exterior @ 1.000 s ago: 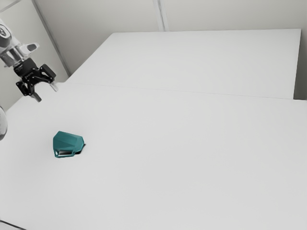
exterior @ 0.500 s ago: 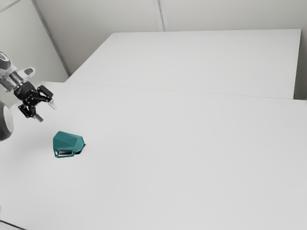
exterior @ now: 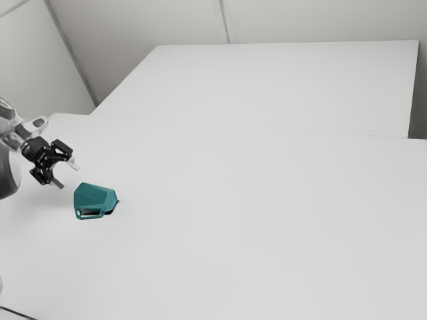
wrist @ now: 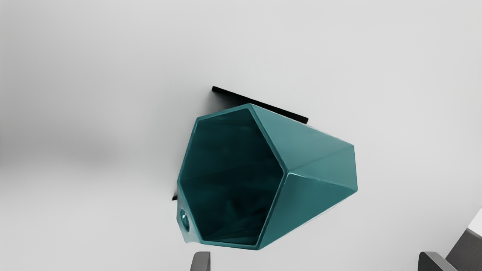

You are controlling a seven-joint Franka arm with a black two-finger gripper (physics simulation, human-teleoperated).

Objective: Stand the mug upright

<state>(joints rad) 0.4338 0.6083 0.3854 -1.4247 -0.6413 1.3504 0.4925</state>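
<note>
At the exterior view's left, below mid-height, the mug point(exterior: 95, 198) lies on its side, to the lower right of your gripper point(exterior: 68, 175), whose fingers point(wrist: 202, 262) stand apart, holding nothing.

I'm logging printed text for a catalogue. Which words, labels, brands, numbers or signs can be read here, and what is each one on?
None: I can read no word, label, brand, number or sign on the teal mug, the table or the gripper.
</note>
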